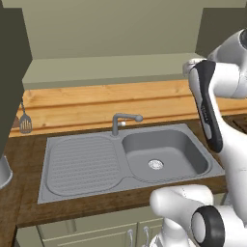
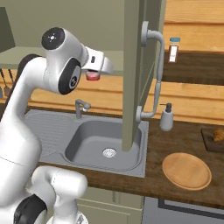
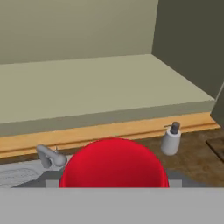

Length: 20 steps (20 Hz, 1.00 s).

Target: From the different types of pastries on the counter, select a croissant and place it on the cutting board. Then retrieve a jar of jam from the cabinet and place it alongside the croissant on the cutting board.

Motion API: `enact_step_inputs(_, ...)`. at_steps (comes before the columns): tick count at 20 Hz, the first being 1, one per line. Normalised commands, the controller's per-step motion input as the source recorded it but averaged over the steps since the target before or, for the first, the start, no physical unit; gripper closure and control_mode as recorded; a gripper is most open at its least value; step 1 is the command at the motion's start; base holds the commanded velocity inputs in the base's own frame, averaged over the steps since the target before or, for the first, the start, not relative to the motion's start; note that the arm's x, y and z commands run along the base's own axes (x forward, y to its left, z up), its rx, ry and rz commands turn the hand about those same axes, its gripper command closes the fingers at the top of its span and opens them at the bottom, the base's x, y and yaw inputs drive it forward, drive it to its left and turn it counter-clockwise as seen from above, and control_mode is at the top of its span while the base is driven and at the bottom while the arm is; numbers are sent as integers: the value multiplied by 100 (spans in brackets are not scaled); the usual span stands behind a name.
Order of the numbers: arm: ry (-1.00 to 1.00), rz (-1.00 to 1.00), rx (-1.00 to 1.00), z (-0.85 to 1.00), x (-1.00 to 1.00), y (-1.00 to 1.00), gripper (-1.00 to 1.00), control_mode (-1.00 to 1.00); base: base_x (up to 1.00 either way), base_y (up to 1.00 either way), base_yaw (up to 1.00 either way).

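My gripper is shut on the jar of jam, a tiny jar with a red top, held high above the sink. In the hand view the jar's red top sits close at the bottom centre and hides the fingertips. At the far right, the golden-brown croissant lies on the dark cutting board, which is cut off by the frame edge. The board rests on the dark wood counter. The stick-shaped pastry is out of view.
The open cabinet door hangs between the gripper and the board. A blue-capped bottle stands on the dark wall shelf. Below are the grey sink, its faucet, a soap dispenser and a round light-wood plate.
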Motion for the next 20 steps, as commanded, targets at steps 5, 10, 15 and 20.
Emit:
enact_step_inputs(5,2,12,0,1,-100,31,100,-100,0,0,0)
enact_step_inputs(10,3,5,0,-1,-100,42,100,-100,0,0,0)
enact_step_inputs(15,2,0,0,-1,-60,32,100,-100,0,0,0)
enact_step_inputs(20,0,0,0,0,0,8,100,-100,0,0,0)
